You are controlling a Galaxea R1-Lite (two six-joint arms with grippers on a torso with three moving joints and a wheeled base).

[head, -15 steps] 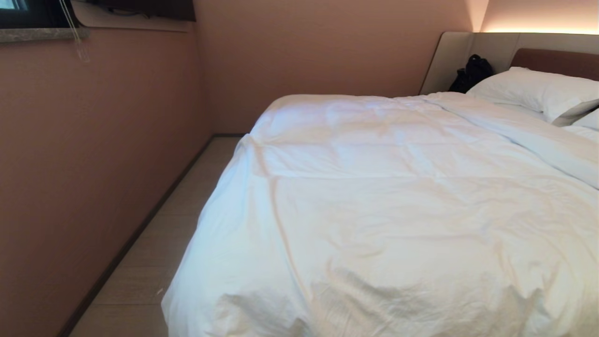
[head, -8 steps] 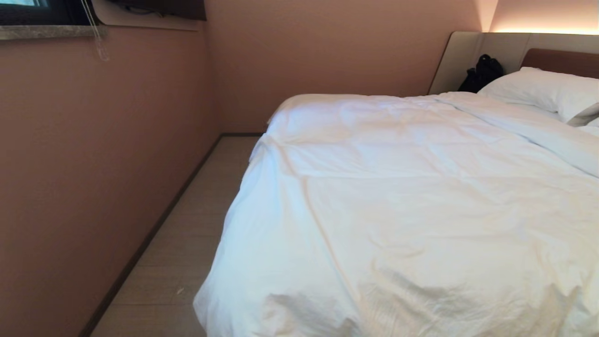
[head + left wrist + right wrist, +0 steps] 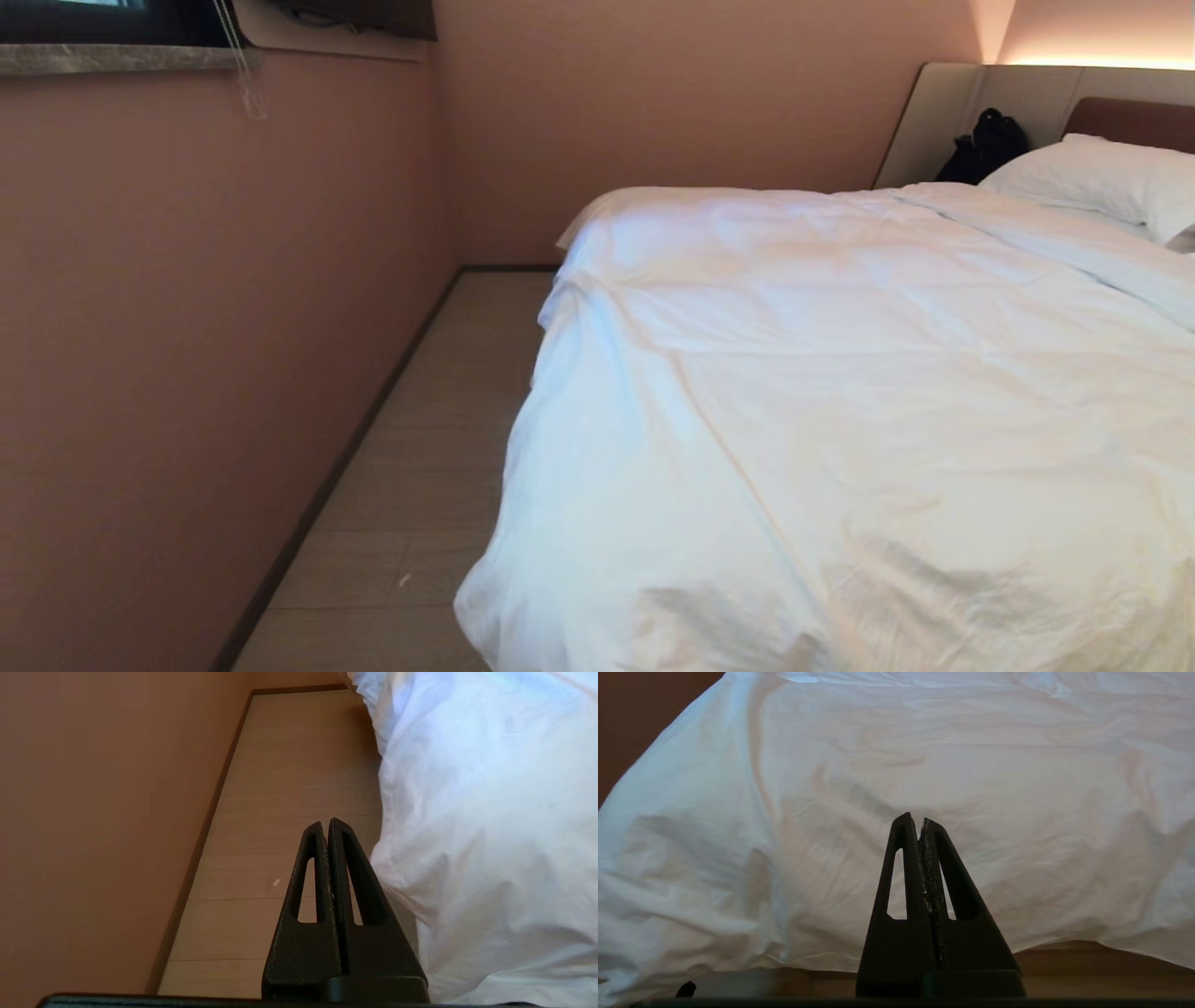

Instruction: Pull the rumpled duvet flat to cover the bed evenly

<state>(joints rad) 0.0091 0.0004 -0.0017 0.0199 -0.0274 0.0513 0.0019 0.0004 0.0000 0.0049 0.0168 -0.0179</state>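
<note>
White duvet (image 3: 840, 401) spread over bed, wood floor (image 3: 420, 467) at nine o'clock, left tool (image 3: 325, 826) and right tool (image 3: 915, 821) both closed, empty.

Pink-brown wall (image 3: 187, 327) at 9 o'clock, pale wood floor (image 3: 420, 467) w/ dark strip beside it. Window ledge (image 3: 112, 58) at 11. Warm light (image 3: 1102, 62) at 1.

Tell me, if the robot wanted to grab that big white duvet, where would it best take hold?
Probably the hanging near-side hem of the duvet, approached from the side of the bed. There the cloth droops free past the edge, so fingers could pinch it. The left gripper sits near the floor-side corner, the right gripper faces the hem; both are shut and would need opening first.
</note>
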